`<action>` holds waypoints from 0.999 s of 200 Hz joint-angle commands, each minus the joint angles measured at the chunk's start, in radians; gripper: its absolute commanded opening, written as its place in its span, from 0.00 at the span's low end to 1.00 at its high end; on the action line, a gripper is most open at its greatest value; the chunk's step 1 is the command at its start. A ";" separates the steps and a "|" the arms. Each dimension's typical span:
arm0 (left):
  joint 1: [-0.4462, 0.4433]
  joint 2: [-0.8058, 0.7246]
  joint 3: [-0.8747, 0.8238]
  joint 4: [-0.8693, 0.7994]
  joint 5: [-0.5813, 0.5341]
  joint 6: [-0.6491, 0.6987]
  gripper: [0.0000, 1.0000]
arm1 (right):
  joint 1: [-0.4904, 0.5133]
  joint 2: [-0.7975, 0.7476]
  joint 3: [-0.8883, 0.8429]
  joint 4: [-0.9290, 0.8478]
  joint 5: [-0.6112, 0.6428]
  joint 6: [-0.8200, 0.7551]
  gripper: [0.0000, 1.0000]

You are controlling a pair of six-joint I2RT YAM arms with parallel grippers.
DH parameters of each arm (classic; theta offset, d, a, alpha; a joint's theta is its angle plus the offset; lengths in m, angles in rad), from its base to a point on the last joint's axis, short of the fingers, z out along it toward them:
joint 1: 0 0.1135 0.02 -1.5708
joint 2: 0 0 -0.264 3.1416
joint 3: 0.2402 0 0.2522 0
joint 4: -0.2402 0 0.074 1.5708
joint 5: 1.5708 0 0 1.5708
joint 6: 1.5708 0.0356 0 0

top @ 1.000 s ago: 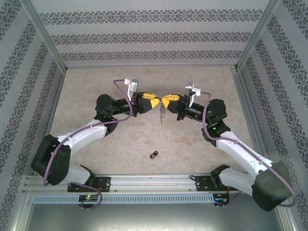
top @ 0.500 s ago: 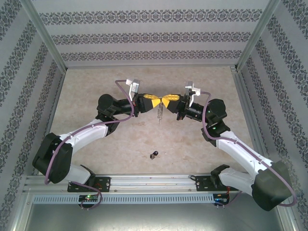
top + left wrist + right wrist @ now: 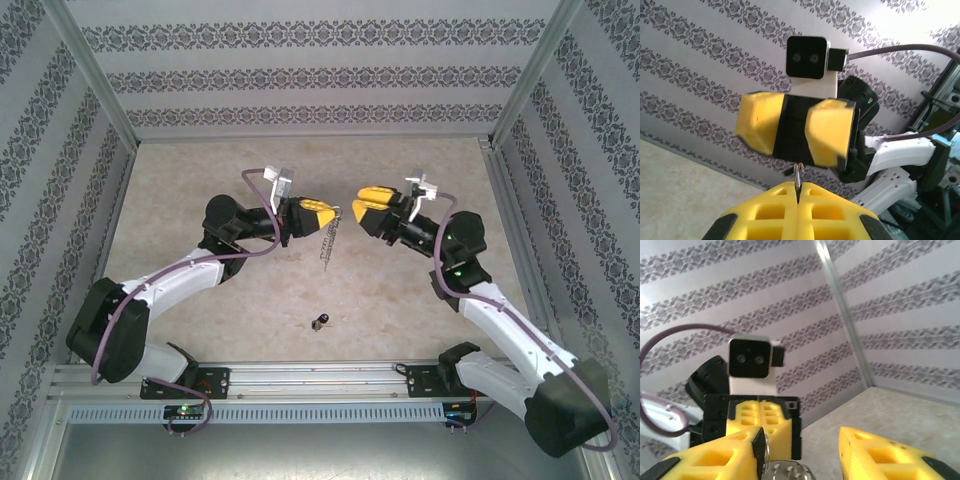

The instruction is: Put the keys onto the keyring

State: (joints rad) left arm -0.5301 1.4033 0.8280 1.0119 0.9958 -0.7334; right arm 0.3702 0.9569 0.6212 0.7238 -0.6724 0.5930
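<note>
Right gripper [image 3: 358, 208] withdrew; keyring [image 3: 328, 240] hangs lengthwise (slightly tilted) from left gripper [image 3: 331, 211]

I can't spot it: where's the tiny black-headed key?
In the top view, the tiny black-headed metal key lies alone on the beige table, near its front edge, about midway left to right.

The grey metal keyring [image 3: 328, 238] hides its top inside the left gripper [image 3: 330, 212]; the tiny black-headed key [image 3: 320, 321], nearside of the keyring, is too small to detail.
</note>
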 commanded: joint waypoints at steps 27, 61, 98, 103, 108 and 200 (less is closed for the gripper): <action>-0.008 -0.119 0.058 -0.437 -0.026 0.519 0.00 | -0.037 -0.084 -0.071 -0.072 0.054 0.005 0.45; -0.010 -0.144 0.073 -0.607 -0.095 0.719 0.00 | -0.037 -0.088 -0.099 -0.102 0.044 -0.002 0.45; -0.025 -0.166 0.034 -0.627 -0.242 0.846 0.00 | -0.040 -0.098 -0.150 -0.146 0.074 0.002 0.48; -0.028 -0.168 0.019 -0.603 -0.258 0.860 0.00 | -0.039 -0.098 -0.158 -0.146 0.076 0.007 0.48; -0.029 -0.171 0.006 -0.582 -0.274 0.872 0.00 | -0.039 -0.098 -0.165 -0.146 0.076 0.009 0.48; -0.047 -0.211 -0.086 -0.469 -0.416 1.021 0.00 | -0.039 -0.117 -0.250 -0.225 0.116 0.031 0.49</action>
State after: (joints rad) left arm -0.5632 1.2301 0.7498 0.4610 0.6277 0.2203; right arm 0.3359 0.8486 0.3836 0.5404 -0.5861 0.6052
